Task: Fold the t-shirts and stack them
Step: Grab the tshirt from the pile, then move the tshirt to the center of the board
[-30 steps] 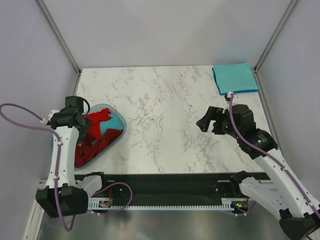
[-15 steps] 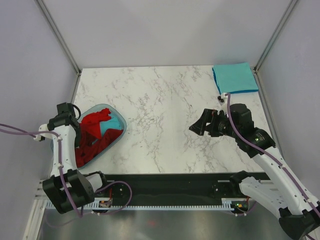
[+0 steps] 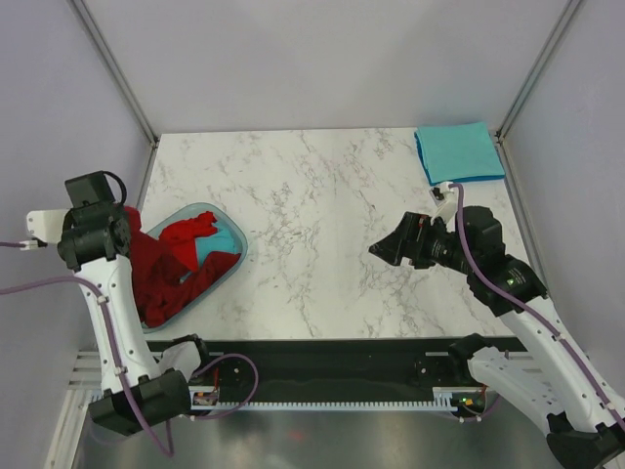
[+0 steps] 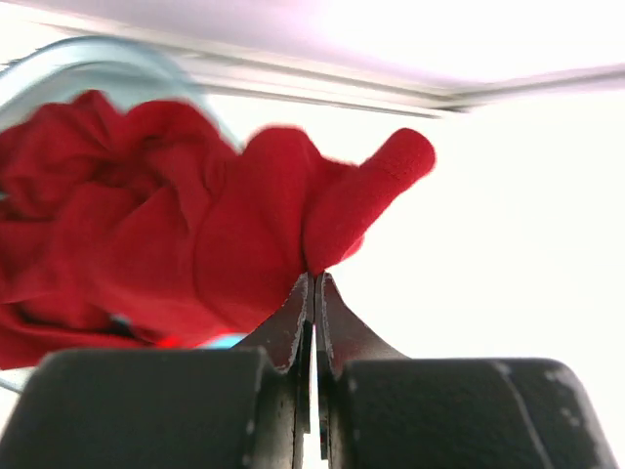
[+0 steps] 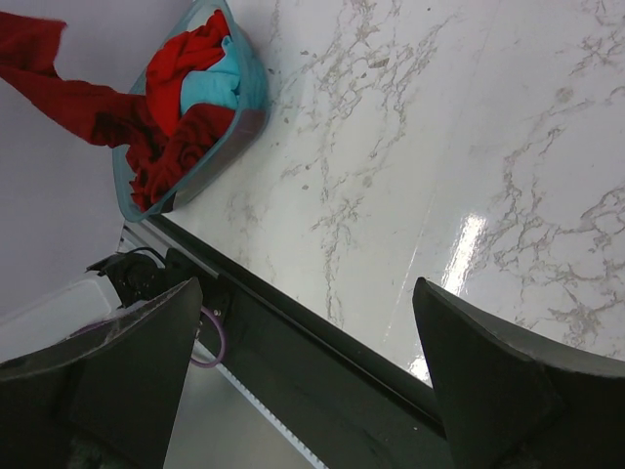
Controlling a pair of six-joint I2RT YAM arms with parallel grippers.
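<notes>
The left arm has swung up and out to the left of the marble table (image 3: 322, 195). A second ago it was bent low over the translucent basin (image 3: 232, 256) at the table's near-left edge. Now its wrist stands high above the basin's left rim.

A dark red t-shirt (image 3: 146, 274) has come up with it. Earlier it was crumpled among the others, and now it is drawn out into a long band. Its upper end points up and left to the left gripper, while its lower end trails down and right into the basin, so the long axis runs steeply from the grip to the basin. The shirt is only partly out, so my judgement is that the pick has succeeded and the lift is unfinished.

A second red t-shirt (image 3: 190, 233) and a teal t-shirt (image 3: 220, 244) lie bunched in the basin. A folded teal t-shirt (image 3: 459, 152) sits at the far-right corner and marks the stack.

The left gripper (image 4: 314, 293), spread wide a second ago, is now pressed together, pinching a fold of the red cloth. The right gripper (image 3: 391, 248) hangs over the right-middle of the table with its jaws spread wide, holding nothing.
</notes>
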